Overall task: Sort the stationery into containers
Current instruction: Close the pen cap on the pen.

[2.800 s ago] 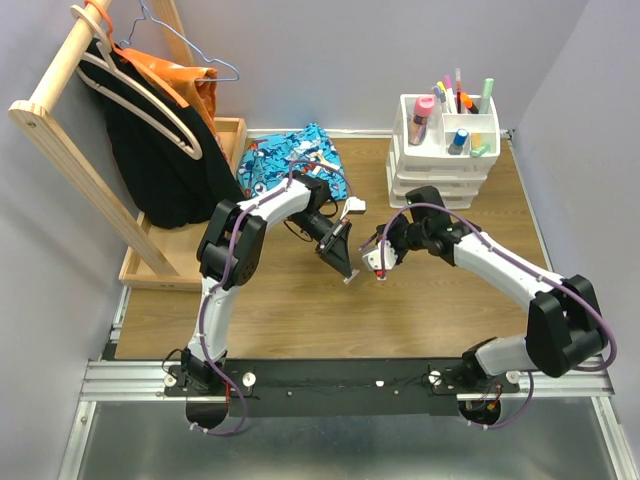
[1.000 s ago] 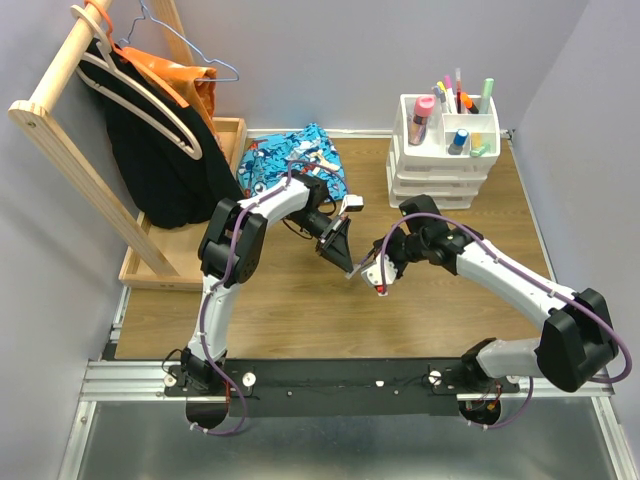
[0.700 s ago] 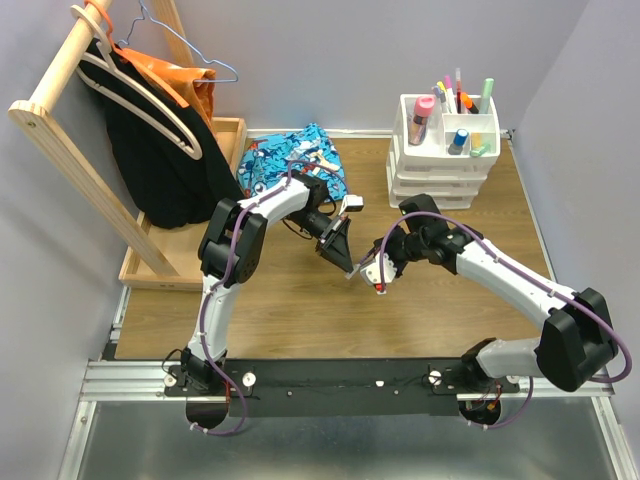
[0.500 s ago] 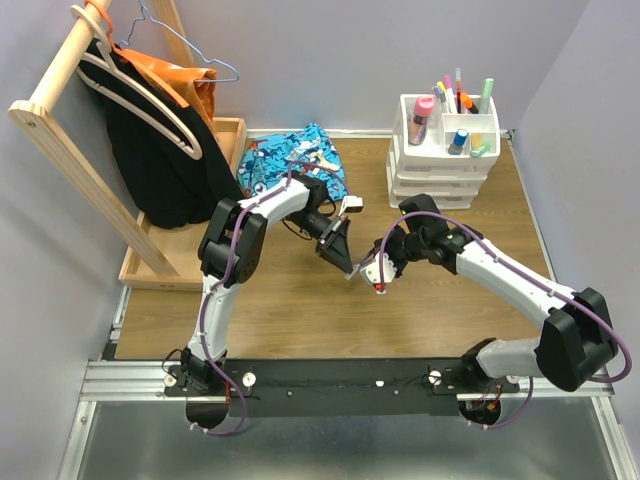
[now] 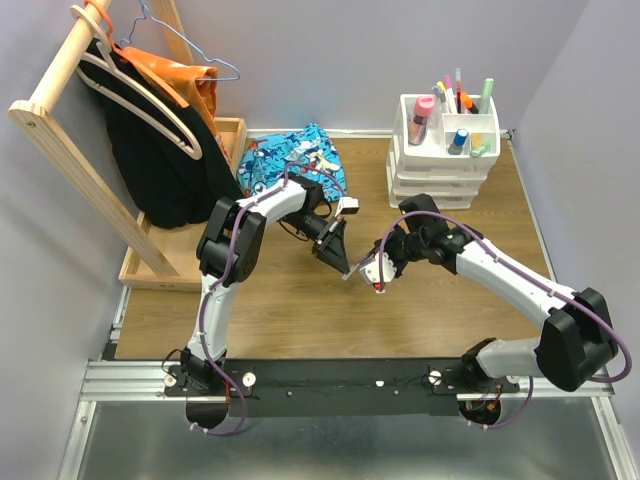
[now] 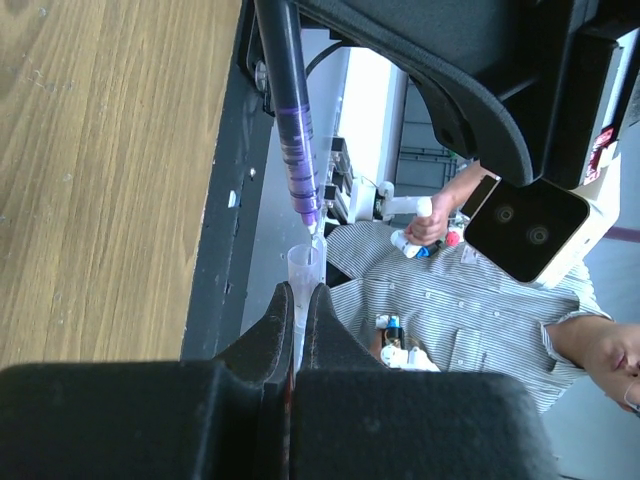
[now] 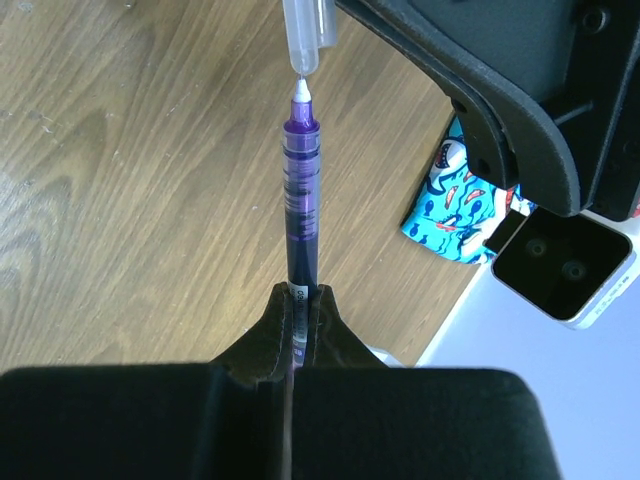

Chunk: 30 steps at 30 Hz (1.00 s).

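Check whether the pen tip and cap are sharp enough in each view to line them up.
Right wrist: purple pen and clear cap are crisp against the wooden table; the right end effector at the bottom is dark and soft. Left wrist: the cap is pale against a bright background, hard to outline. Top external: evenly lit, but both are tiny.

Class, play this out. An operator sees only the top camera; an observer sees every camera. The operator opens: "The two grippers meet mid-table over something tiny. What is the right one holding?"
Observer: The right gripper is shut on a purple pen, its tip pointing away from the fingers.
Operator: And the left?
Observer: The left gripper is shut on a clear cap.
Operator: Are they lined up?
Observer: The pen's white tip sits right at the cap's open end. I cannot tell whether it has entered.
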Motion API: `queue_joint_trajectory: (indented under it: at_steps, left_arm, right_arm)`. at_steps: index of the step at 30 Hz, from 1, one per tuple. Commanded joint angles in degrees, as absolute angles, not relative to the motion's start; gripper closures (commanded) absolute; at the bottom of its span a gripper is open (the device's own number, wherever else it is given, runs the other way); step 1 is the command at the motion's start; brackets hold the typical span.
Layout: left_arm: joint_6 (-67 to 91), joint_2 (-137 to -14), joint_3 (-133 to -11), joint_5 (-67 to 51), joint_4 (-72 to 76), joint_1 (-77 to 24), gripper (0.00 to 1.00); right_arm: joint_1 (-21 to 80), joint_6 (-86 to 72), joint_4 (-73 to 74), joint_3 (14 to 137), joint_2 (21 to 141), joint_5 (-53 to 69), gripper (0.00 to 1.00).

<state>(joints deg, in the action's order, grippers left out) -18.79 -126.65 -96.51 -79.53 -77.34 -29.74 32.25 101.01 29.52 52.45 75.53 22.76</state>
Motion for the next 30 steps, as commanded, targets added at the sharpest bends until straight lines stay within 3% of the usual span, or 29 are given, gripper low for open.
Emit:
queue_joint_trajectory:
  at_steps: [1, 30]
  left_arm:
    - [-18.55, -125.95, -97.73, -80.6, -79.28, -29.79, 1.0]
    - [-17.31, -129.9, -100.9, -82.62, -78.92, -30.94, 1.0]
  right_arm:
    - [32.69, 101.42, 30.94, 54.23, 75.32, 24.08, 0.99]
    - [33.4, 103.1, 32.16, 55.81, 76.11, 25.93, 0.99]
